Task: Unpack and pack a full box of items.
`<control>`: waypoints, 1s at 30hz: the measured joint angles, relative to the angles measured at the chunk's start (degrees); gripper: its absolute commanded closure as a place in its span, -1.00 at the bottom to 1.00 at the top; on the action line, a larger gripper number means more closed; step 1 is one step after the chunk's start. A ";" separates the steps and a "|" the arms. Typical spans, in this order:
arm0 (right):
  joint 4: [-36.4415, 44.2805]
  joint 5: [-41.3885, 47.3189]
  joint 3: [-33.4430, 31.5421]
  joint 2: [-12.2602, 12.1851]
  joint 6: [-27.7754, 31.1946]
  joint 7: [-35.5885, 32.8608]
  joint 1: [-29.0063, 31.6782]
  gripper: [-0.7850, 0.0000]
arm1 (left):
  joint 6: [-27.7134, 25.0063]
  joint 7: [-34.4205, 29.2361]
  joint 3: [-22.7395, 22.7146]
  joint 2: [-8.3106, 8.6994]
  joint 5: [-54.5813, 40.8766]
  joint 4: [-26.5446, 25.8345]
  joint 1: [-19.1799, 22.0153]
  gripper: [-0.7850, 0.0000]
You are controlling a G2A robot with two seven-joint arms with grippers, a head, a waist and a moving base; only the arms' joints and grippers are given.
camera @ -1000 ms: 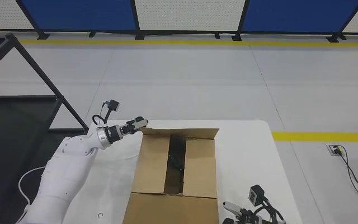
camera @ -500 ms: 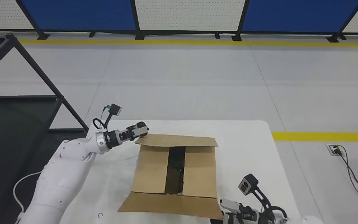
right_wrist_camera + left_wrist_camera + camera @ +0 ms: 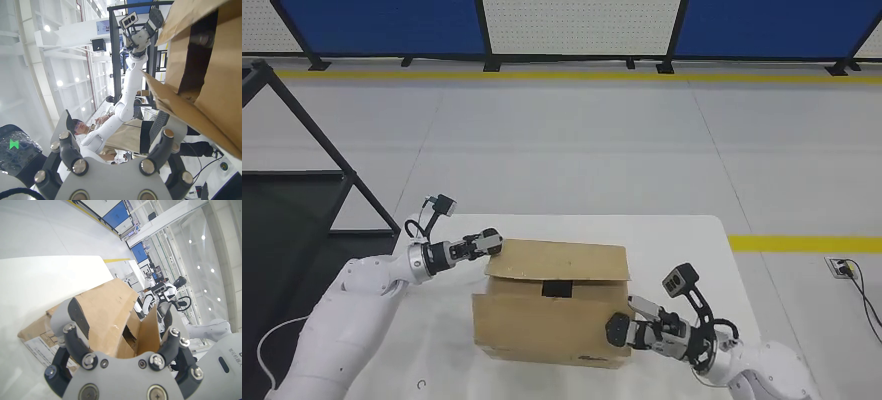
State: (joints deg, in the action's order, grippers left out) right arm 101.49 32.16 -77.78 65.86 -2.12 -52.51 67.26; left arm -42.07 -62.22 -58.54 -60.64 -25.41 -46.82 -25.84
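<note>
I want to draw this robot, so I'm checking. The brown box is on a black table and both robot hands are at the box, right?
Almost. The table is white, not black, as the top view shows. The rest is right: the brown box is on it, the left gripper is at the box's far left corner, and the right gripper is at its near right side.

The box (image 3: 547, 315) stands on the table (image 3: 682, 255) between the left gripper (image 3: 490, 240) and the right gripper (image 3: 620, 328).

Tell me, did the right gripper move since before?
Yes. The right gripper moved away from the near edge of the table toward its far edge, reaching the side of the cardboard box.
</note>
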 measured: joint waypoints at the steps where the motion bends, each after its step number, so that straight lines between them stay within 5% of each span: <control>1: -1.03 0.17 0.60 0.12 1.03 0.04 -0.93 -1.00 | 0.14 -0.14 0.06 0.10 -0.21 -0.20 -0.17 -1.00; 13: -9.05 -3.96 4.81 1.35 8.80 9.63 -7.49 -1.00 | 0.71 -0.71 0.53 0.86 -1.19 -1.79 -0.99 -1.00; 30: -11.00 -13.20 7.19 1.90 4.85 20.30 -8.58 -1.00 | 0.25 -0.24 0.96 1.13 -2.97 -1.20 -1.11 -1.00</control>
State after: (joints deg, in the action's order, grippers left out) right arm 90.49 18.96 -70.59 67.76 2.73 -32.20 58.69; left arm -41.82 -62.46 -57.58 -59.51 -28.38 -48.02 -26.95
